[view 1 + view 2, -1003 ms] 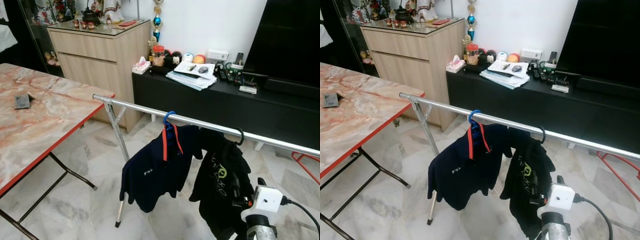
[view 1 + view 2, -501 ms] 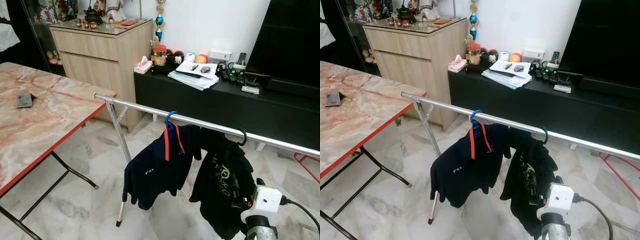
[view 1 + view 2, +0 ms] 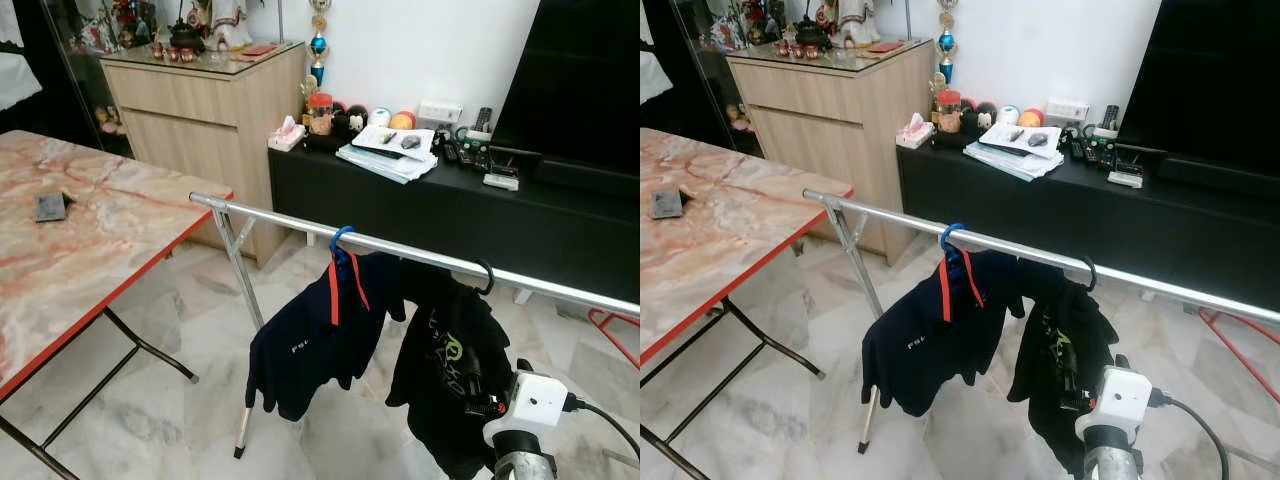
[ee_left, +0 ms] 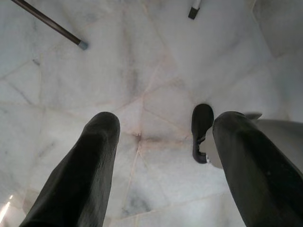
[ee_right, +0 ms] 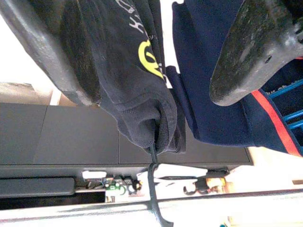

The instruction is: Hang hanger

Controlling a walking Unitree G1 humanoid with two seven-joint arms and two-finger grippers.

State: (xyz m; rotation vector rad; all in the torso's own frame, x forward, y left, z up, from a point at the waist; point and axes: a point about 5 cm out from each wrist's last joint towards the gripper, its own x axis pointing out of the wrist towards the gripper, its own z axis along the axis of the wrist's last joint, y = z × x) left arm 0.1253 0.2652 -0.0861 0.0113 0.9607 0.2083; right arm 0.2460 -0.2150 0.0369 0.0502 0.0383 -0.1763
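From my remote station, the black hanger (image 3: 486, 272) carries a black hoodie (image 3: 447, 375) on the steel rail (image 3: 420, 257), its hook looped over the bar at about 3 o'clock in the head view. A navy shirt (image 3: 318, 340) on a blue hanger (image 3: 340, 240) hangs just beside it, toward 9 o'clock. My right gripper (image 5: 156, 61) sits close in front of the hoodie, its two fingers spread apart with fabric between them but clamped on nothing; the wrist camera housing shows at 5 o'clock. My left gripper (image 4: 163, 165) hangs idle over the marble floor (image 4: 142, 71), fingers parted and empty. I judge the hanging done. The hoodie looks soft and floppy, heavy enough to swing the light, stiff hanger, so any correction should take the hook neck just under the rail, not the cloth, which would slip and bunch.
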